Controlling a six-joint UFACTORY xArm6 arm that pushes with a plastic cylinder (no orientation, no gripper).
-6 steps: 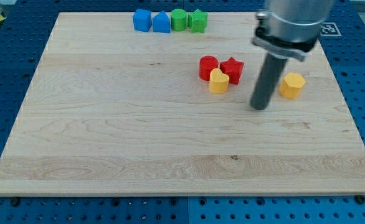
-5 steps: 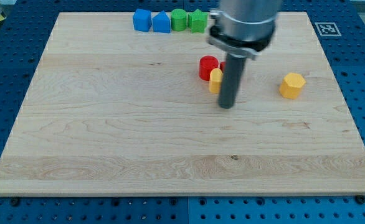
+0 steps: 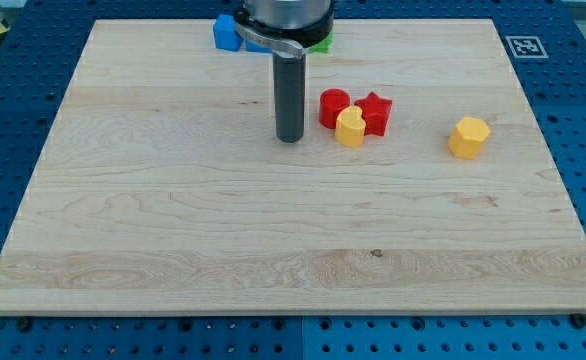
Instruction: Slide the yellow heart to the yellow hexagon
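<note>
The yellow heart (image 3: 350, 128) lies right of the board's middle, touching a red round block (image 3: 333, 107) and a red star (image 3: 375, 112) just above it. The yellow hexagon (image 3: 469, 137) sits apart, further toward the view's right. My tip (image 3: 290, 138) is on the board a short way left of the yellow heart, with a small gap between them.
At the board's top edge a blue block (image 3: 225, 33) shows left of the arm, and a green block (image 3: 322, 43) peeks out at its right; the arm hides the others. A printed marker (image 3: 524, 46) is at the board's top right corner.
My tip has moved left across the board, from beside the yellow hexagon, past the yellow heart, to the heart's left side. The blocks have not moved.
</note>
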